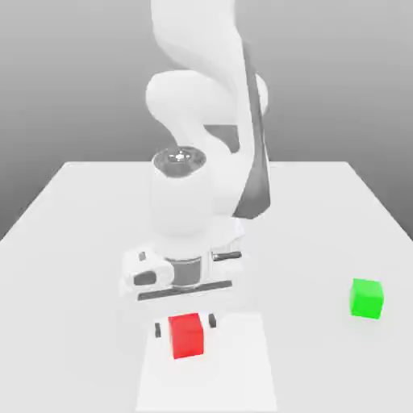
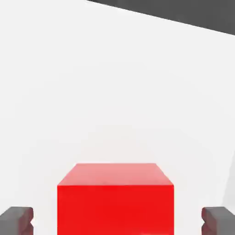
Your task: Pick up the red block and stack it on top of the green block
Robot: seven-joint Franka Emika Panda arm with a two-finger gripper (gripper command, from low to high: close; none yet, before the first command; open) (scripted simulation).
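The red block (image 1: 186, 335) lies on the white table near its front edge, directly under my gripper (image 1: 185, 323). My gripper is open, with one dark fingertip (image 1: 157, 328) on each side of the cube and a gap between pad and cube on both sides. In the hand view the red block (image 2: 115, 198) sits between the two dark fingertips (image 2: 16, 220), touching neither. The green block (image 1: 367, 298) rests on the table far off toward the exterior view's right, well apart from the arm.
The white table (image 1: 81, 242) stretches out around both cubes. The arm's white body (image 1: 193, 202) rises over the middle of the table behind the red block.
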